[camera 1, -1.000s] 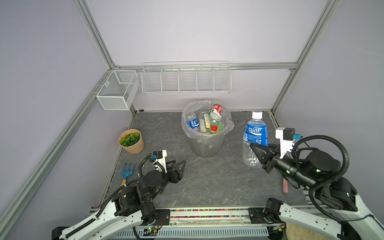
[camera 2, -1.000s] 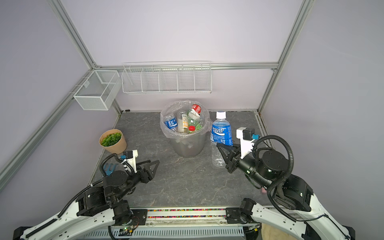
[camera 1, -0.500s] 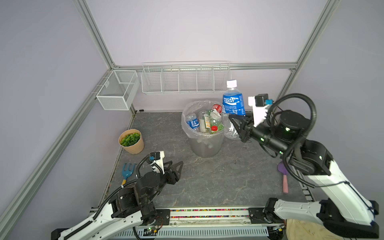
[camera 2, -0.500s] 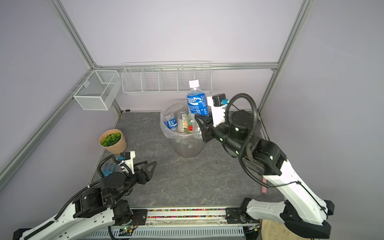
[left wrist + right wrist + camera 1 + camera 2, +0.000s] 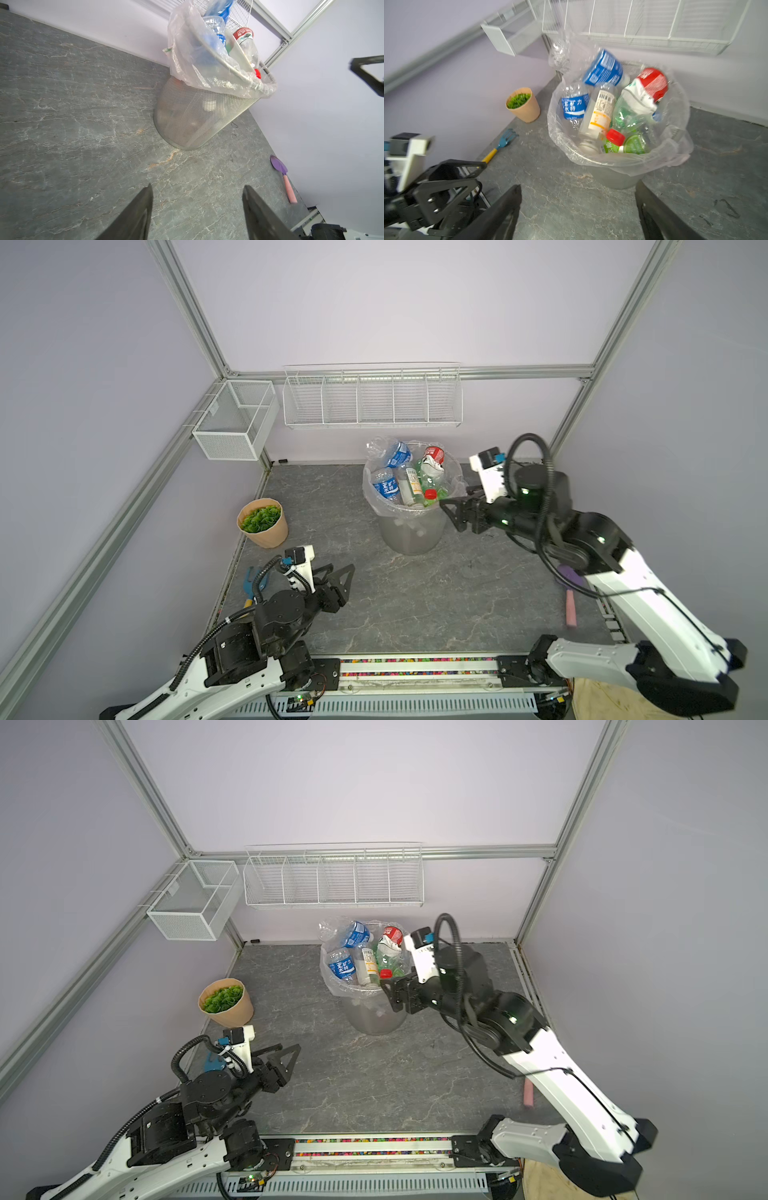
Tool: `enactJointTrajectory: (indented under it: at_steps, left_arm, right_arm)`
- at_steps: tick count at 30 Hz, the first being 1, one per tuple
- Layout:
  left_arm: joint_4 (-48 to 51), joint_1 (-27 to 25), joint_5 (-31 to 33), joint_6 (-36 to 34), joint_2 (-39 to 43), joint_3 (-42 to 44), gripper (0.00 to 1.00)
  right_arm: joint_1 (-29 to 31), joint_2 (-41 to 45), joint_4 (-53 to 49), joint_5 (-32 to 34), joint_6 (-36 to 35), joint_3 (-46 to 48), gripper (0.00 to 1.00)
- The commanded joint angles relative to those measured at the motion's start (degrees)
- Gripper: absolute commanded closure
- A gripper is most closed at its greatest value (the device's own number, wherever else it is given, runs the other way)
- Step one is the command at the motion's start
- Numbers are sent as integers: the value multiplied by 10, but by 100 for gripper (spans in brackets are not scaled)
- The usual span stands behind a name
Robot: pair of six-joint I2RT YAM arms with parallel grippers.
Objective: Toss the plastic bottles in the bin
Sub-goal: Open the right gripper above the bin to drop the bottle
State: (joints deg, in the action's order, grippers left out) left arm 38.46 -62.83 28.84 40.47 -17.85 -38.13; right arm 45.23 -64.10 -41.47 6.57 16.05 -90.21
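The bin (image 5: 411,533), upper middle in both top views, is heaped above its rim with the plastic bottles (image 5: 409,483). The blue-labelled bottle (image 5: 604,69) on top, blurred in the right wrist view, leans on the loose liner bag (image 5: 675,145) at the far edge and could tip out onto the tabletop (image 5: 415,605), with only thin film behind it. The right arm (image 5: 598,539) reaches in from the right of the frame, jaws wide apart and empty just beside the rim, so a careless withdrawal could snag the bag; the left arm (image 5: 282,610) sits low at lower left, jaws apart, holding nothing.
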Motion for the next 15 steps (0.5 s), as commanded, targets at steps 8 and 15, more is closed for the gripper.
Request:
enactJointTrajectory:
  at_steps: [8,15]
  left_arm:
    - [2,1,15,0,-20,2,33]
    - [-4,1,19,-9,-32,-4,33]
  right_arm:
    - [-1,107,36,43,20,85,12]
    - [-1,143,28,52,31,117,12]
